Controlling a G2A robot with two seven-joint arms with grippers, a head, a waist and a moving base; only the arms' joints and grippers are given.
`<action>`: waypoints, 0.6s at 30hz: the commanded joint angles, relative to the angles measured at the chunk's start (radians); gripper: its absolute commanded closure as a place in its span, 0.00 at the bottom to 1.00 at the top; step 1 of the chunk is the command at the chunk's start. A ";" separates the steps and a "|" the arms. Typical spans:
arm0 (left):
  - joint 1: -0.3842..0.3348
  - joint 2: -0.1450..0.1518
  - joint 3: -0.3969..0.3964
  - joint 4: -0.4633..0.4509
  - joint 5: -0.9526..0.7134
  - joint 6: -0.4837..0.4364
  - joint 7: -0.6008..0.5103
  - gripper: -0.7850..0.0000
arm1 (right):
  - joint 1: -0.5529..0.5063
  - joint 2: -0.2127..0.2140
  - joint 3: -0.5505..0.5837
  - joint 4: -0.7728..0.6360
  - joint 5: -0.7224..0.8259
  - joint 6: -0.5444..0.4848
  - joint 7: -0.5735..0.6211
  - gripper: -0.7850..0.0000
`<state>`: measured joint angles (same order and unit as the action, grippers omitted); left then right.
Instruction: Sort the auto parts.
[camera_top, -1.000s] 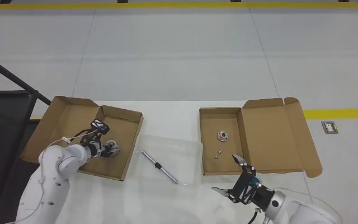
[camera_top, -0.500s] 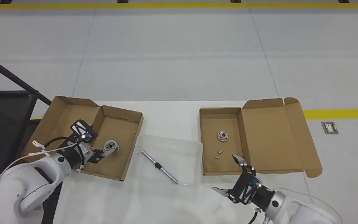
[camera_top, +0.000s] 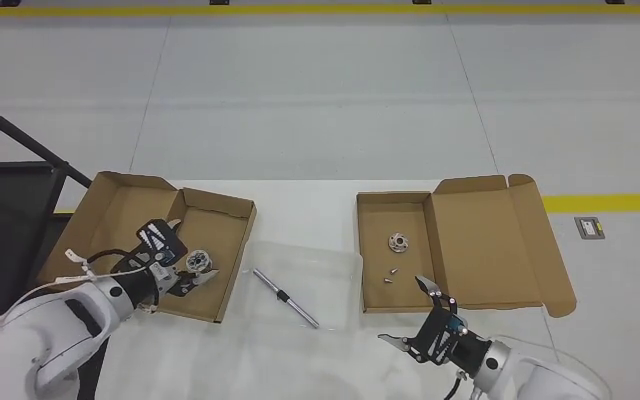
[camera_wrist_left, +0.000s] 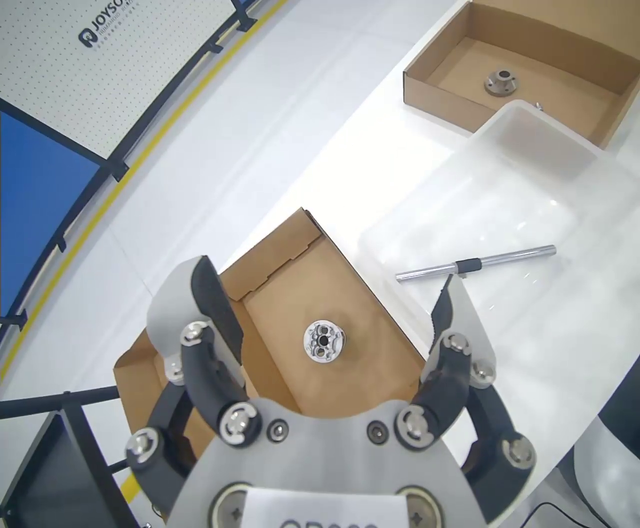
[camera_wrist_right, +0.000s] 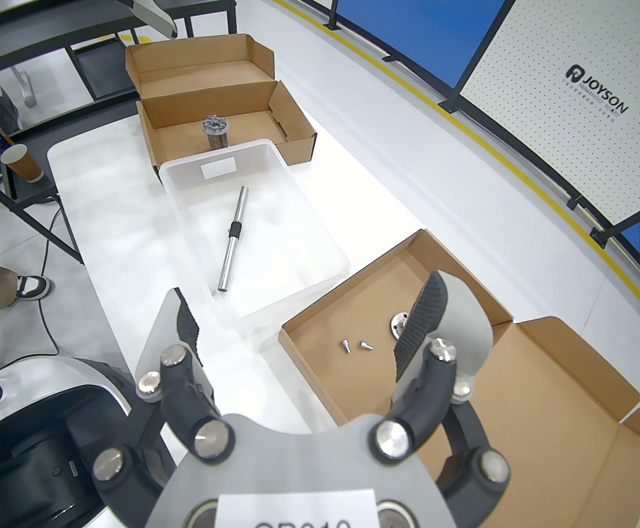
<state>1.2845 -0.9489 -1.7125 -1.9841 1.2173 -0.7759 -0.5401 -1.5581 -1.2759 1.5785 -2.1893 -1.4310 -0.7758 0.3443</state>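
While it gapes wide, the left claw hangs empty over a gear.

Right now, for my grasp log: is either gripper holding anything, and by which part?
Nothing is held. The left gripper is open over the round part in the box; the right gripper is open, empty.

rod in tray, tray between two boxes
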 joint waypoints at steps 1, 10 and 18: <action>-0.036 0.003 0.047 0.020 0.030 -0.076 0.030 0.00 | 0.000 0.000 0.000 0.000 0.000 0.000 0.000 0.00; -0.327 0.006 0.360 0.158 0.178 -0.236 0.018 0.00 | 0.000 0.000 0.000 0.000 0.000 0.000 0.000 0.00; -0.523 0.046 0.708 0.247 0.372 -0.236 0.137 0.00 | 0.000 0.000 0.000 0.000 0.000 0.000 0.000 0.00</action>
<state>0.7783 -0.9080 -1.0456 -1.7484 1.5741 -1.0122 -0.4305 -1.5581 -1.2759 1.5785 -2.1893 -1.4310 -0.7758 0.3443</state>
